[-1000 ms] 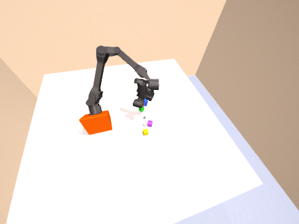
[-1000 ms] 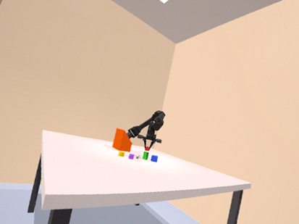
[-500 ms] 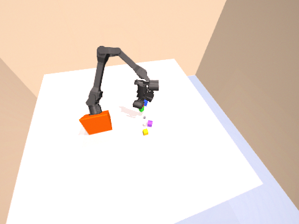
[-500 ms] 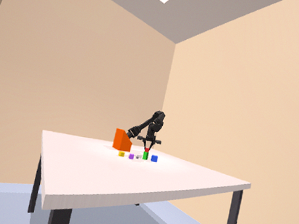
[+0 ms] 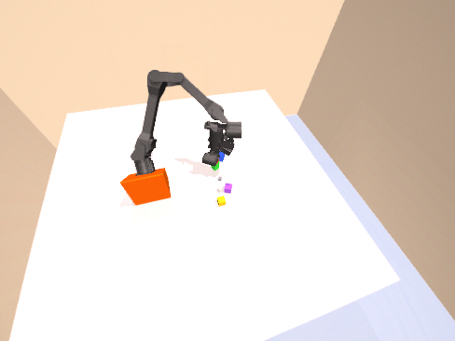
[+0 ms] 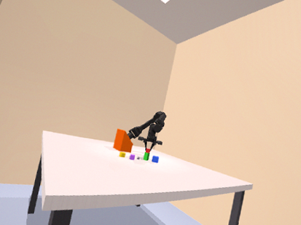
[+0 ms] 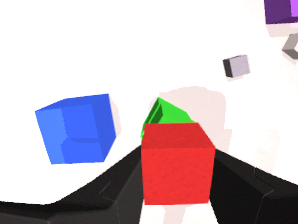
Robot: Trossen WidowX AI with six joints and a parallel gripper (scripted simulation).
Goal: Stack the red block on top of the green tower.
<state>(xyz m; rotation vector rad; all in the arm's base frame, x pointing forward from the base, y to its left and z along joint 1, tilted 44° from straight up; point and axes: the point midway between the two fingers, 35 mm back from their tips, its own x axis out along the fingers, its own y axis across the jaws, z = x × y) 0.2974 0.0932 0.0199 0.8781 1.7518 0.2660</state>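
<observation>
A: Wrist view first. What have you got in the claw (image 5: 217,160) (image 6: 148,150) (image 7: 178,172)?
B: You're pinching the red block (image 6: 148,150) (image 7: 177,175), a black finger on each of two opposite sides. Sits square, looks level.
A: Good place to hold it?
B: I'd say so. Reads as small, light and stiff; flat sides, so little give and probably little slip. Keep the grip on the side faces, underside free for landing.
A: And beneath?
B: Green tower (image 5: 215,166) (image 6: 146,156) (image 7: 167,111), upright. From the exterior, red is right over its top; whether they touch, you can't tell. In the wrist view red hides part of the green.
A: Handling of the tower?
B: Narrow, likely tippy. Settle red gently, no sideways push, then part the fingers evenly and go straight up.
A: Neighbours?
B: Blue block (image 5: 222,156) (image 6: 155,159) (image 7: 77,131) beside the tower, apart from it. A spread finger might brush it if you go low. Farther off, the purple block (image 5: 227,188) (image 6: 132,157) (image 7: 278,11), then the yellow one (image 5: 221,200) (image 6: 122,154). Neither looks in your way.
</observation>
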